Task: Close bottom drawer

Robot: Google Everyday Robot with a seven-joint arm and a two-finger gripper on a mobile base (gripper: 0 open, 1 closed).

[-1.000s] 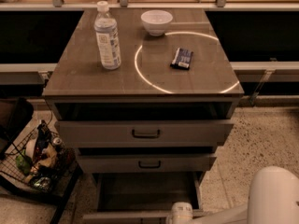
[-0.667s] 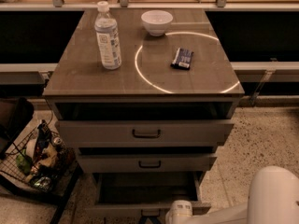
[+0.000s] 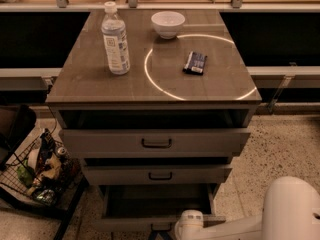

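Note:
The bottom drawer [image 3: 155, 201] of the grey-brown cabinet is pulled out. Its dark box tray lies open, and its taupe front [image 3: 125, 224] sits at the lower edge of the view. Its small black handle [image 3: 161, 227] just shows. My white arm [image 3: 235, 226] reaches in from the lower right. My gripper [image 3: 162, 234] is at the drawer front by the handle, mostly cut off by the bottom edge. The middle drawer [image 3: 157, 175] and top drawer [image 3: 156, 143] stand slightly out above it.
On the cabinet top [image 3: 80, 84] stand a water bottle [image 3: 115, 40], a white bowl [image 3: 168, 23] and a dark snack bar [image 3: 195, 62]. A black wire basket [image 3: 37, 174] of items sits on the speckled floor to the left. A dark counter runs behind.
The bottom drawer's front has slid a little inward toward the cabinet. My arm's wrist has followed it slightly left and inward.

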